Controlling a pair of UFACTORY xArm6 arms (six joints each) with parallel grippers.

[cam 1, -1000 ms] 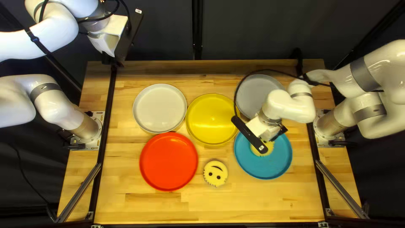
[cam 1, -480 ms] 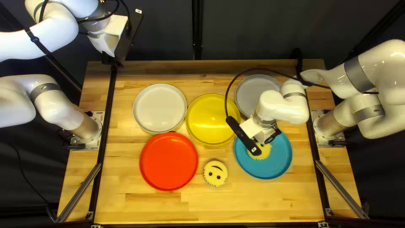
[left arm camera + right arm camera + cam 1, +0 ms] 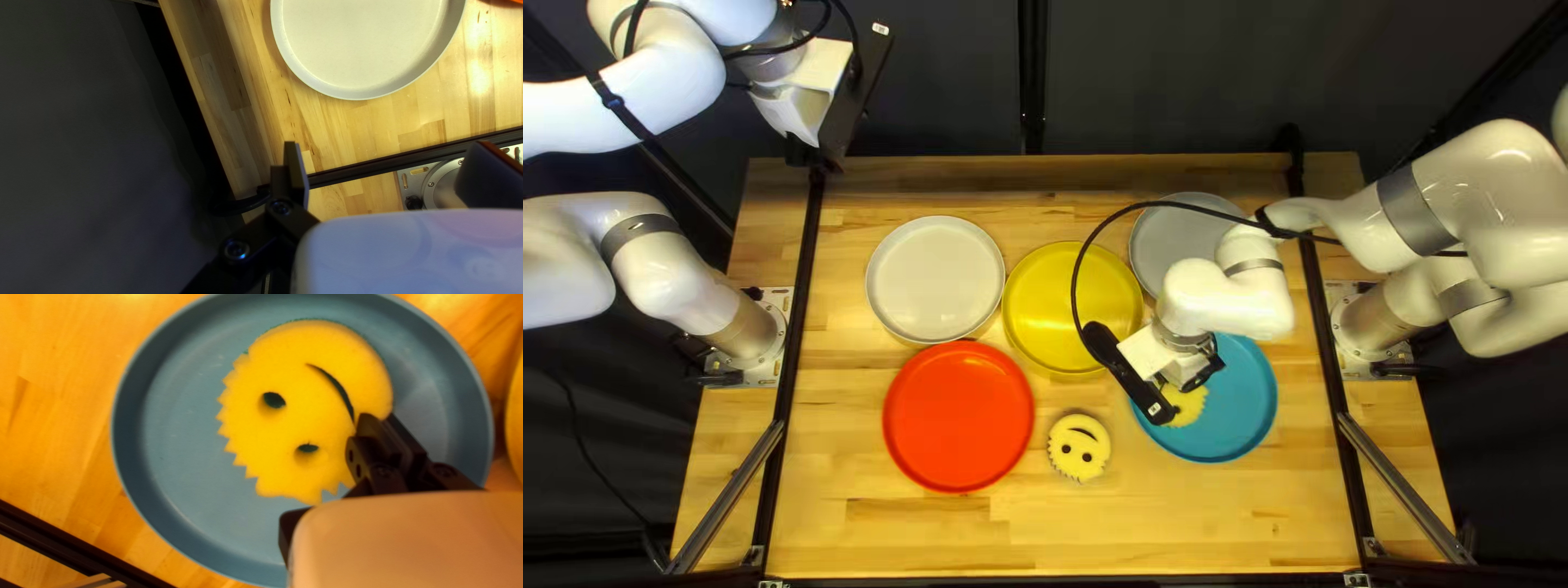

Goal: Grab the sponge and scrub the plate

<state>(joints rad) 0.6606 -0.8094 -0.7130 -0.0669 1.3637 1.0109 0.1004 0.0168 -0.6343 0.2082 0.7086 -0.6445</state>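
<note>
Right claw (image 3: 1200, 376): pinched sponge (image 3: 321, 414) shifted across blue plate (image 3: 1236, 403).

1. Dark curtain (image 3: 937, 76) behind table's (image 3: 904, 534) far edge; vert. blk. post (image 3: 1031, 76) nr. mid.
2. Lt. wood tabletop, blk. rails (image 3: 795, 316) nr. L & R sides, slanting metal bars (image 3: 730, 495) outside 'em.
3. Brt. glare (image 3: 479, 76) on wood, L wrist view.

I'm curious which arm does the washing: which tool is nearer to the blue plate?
Right. The right tool is over the blue plate, shut on the sponge; the left tool is raised near the table's far corner, past the white plate.
</note>
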